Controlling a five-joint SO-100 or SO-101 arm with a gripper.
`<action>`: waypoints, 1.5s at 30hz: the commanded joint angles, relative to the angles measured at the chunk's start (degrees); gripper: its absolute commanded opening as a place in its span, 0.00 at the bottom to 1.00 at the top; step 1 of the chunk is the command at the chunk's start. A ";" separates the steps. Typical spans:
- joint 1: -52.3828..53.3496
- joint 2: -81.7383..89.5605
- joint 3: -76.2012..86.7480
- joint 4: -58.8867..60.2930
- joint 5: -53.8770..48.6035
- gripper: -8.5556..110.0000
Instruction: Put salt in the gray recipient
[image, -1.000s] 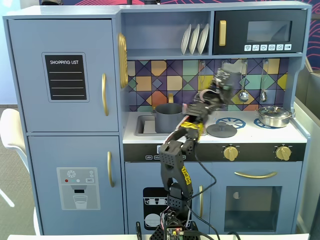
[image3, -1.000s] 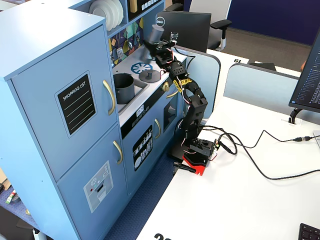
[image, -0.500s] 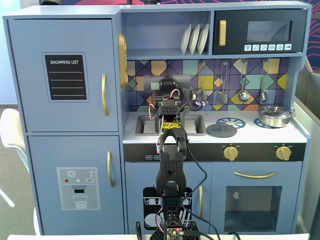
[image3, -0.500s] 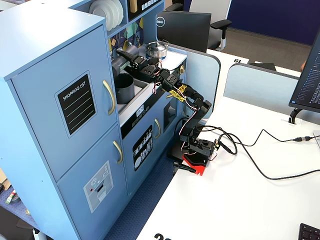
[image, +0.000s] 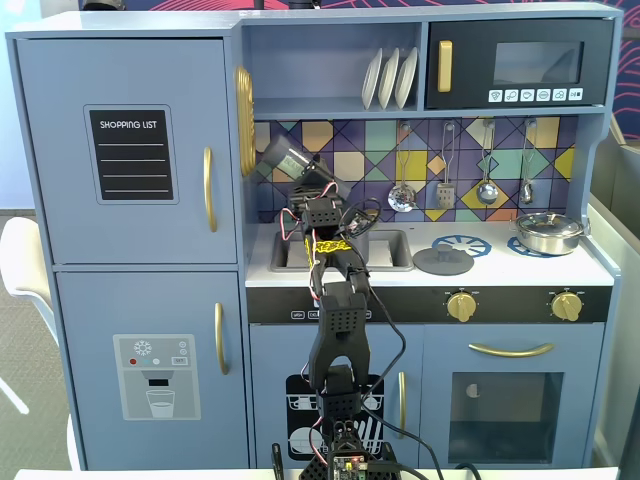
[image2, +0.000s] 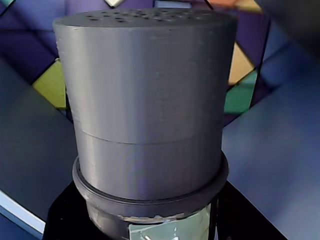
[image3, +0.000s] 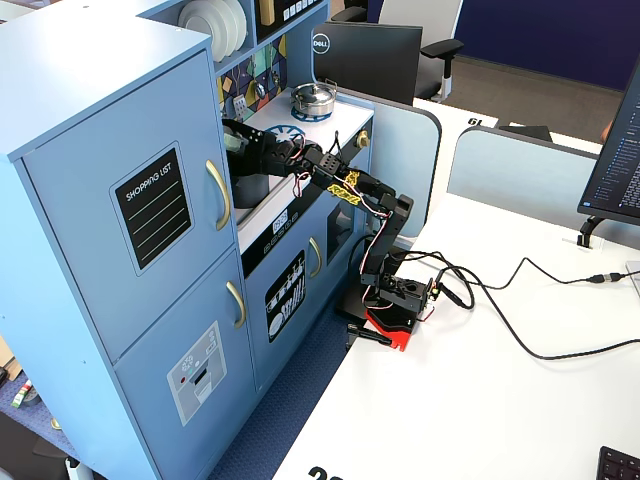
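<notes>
My gripper (image: 296, 172) is shut on the salt (image: 283, 158), a slim gray shaker, and holds it tilted up and to the left in front of the tiled back wall, above the sink. The wrist view is filled by the salt's dark perforated cap (image2: 147, 95), with a strip of pale green label (image2: 167, 231) below it and a black finger (image2: 62, 222) at either side. In a fixed view the gray recipient (image3: 250, 190) stands in the sink just below the gripper (image3: 243, 141). In the front fixed view the arm hides the recipient.
A flat dark lid (image: 443, 261) lies on the counter right of the sink (image: 385, 250). A shiny silver pan (image: 549, 232) sits on the far right burner. Utensils (image: 487, 190) hang on the wall, and plates (image: 390, 78) stand on the shelf above.
The arm has swung left from above the stove to over the sink, carrying the salt. The salt now points up and left, close to the cabinet side.
</notes>
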 joint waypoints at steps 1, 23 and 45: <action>0.62 -0.35 -8.53 -1.67 7.73 0.07; -0.09 -2.99 -14.15 4.66 9.49 0.07; 2.02 1.67 -3.52 2.99 5.10 0.07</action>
